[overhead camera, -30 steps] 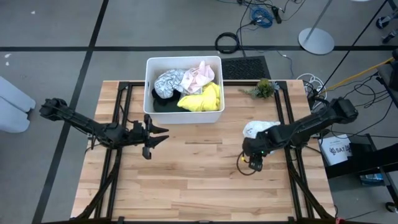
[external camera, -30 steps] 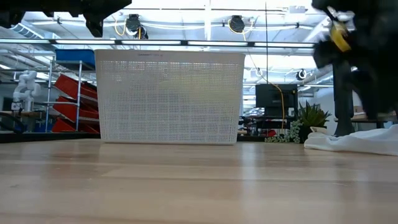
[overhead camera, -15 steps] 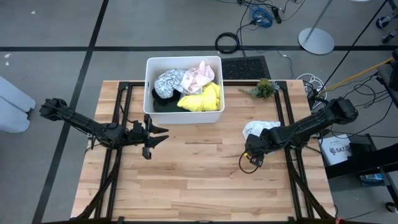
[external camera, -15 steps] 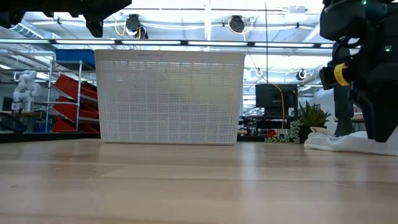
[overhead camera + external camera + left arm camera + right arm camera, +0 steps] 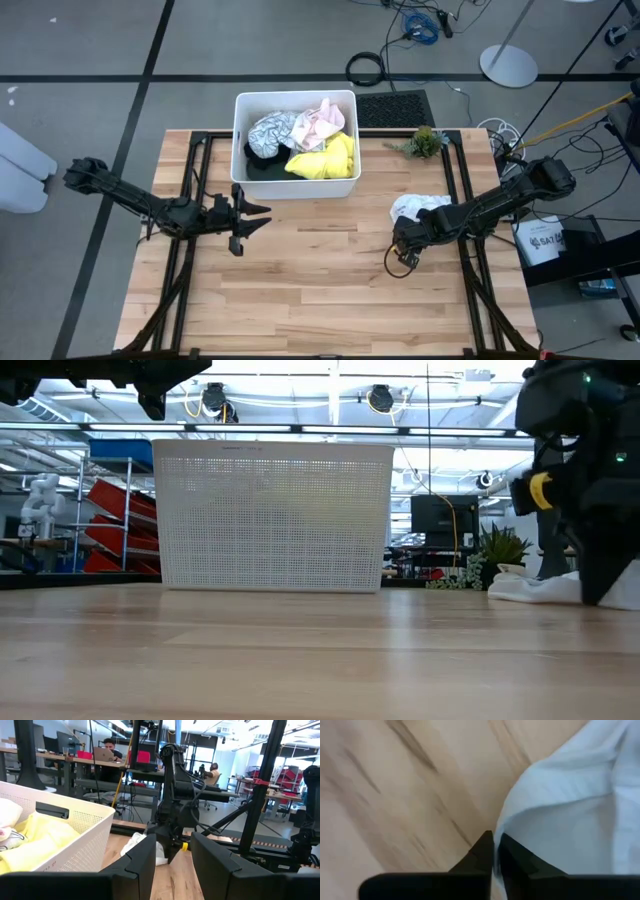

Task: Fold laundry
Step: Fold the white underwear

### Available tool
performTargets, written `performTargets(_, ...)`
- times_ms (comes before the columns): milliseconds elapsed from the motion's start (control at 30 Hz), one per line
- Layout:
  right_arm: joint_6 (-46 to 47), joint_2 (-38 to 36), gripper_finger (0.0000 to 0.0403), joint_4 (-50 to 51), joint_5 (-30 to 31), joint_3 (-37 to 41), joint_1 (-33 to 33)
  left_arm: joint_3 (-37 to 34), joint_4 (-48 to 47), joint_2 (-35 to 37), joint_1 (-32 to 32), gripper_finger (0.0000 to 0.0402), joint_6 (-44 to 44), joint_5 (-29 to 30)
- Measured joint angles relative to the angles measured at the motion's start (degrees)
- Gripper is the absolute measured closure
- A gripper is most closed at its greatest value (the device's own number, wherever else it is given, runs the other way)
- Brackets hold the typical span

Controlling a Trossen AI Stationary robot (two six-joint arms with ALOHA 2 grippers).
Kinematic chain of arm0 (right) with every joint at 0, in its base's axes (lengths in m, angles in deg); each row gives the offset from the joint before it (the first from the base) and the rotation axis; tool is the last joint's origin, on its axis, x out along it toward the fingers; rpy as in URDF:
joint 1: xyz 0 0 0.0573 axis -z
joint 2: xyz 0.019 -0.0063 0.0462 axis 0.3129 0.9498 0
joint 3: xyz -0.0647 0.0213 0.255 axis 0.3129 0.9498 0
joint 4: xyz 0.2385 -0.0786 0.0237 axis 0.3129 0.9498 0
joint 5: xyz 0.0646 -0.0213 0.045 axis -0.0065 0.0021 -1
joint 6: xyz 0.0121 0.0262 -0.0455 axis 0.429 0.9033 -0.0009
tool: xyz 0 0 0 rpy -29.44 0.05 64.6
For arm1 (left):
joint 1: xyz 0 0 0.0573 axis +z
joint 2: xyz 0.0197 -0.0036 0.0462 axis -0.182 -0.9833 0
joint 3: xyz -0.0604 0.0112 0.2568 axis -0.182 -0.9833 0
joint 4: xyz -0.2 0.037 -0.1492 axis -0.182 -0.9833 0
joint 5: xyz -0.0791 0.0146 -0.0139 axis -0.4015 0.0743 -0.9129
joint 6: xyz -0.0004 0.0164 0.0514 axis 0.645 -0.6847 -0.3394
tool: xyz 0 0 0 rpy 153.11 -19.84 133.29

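The right gripper [image 5: 494, 851] pinches the blue cloth's [image 5: 575, 815] edge on the wood table [image 5: 320, 290]. People sit at desks [image 5: 107, 757] far behind.

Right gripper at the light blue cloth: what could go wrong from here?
1. The right gripper is nearly closed on just the edge of the light blue cloth garment; so thin a pinch may slip when lifted.
2. Its tips sit low on the wooden table, so dragging may scrape.
3. The left gripper waits open near the white plastic bin, so the cloth has one hold only.
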Motion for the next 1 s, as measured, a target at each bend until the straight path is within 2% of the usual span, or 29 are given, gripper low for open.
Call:
performTargets(33, -0.6, 0.0, 0.0385, -1.12, 0.06, 0.0, 0.0, 0.0, 0.0, 0.0, 0.0, 0.027, 0.0, 0.0)
performTargets(233, -4.59, 0.02, 0.04, -5.13, -1.39, -5.21, 0.78, 0.0, 0.03, 0.0, 0.0, 0.027, 0.07, 0.0)
performTargets(367, -11.05, 0.02, 0.0401, -8.69, -2.19, -12.91, 1.17, 0.0, 0.07, 0.0, 0.0, 0.027, 0.09, 0.0)
performTargets(467, -16.85, 0.02, 0.0401, -10.73, -5.94, -20.11, 1.78, 0.0, 0.11, 0.0, 0.0, 0.027, 0.09, 0.0)
performTargets(567, -22.92, 0.02, 0.0402, -11.1, -9.32, -28.05, 2.2, 0.0, 0.11, 0.0, 0.0, 0.027, 0.11, 0.0)
performTargets(733, -28.91, -0.02, 0.0402, -9.63, -10.88, -37.76, 2.71, 0.0, 0.13, 0.0, 0.02, 0.027, 0.21, 0.0)
performTargets(867, -29.93, 0.21, 0.0402, -4.09, -10.81, -37.93, 3.67, 0.0, 0.13, 0.0, 0.0, 0.027, 0.28, 0.0)
performTargets(1000, -26.57, 2.89, 0.0403, -2.54, -10.85, -31.08, 4.95, -0.02, 0.14, 0.0, 0.0, 0.027, 0.26, 0.0)
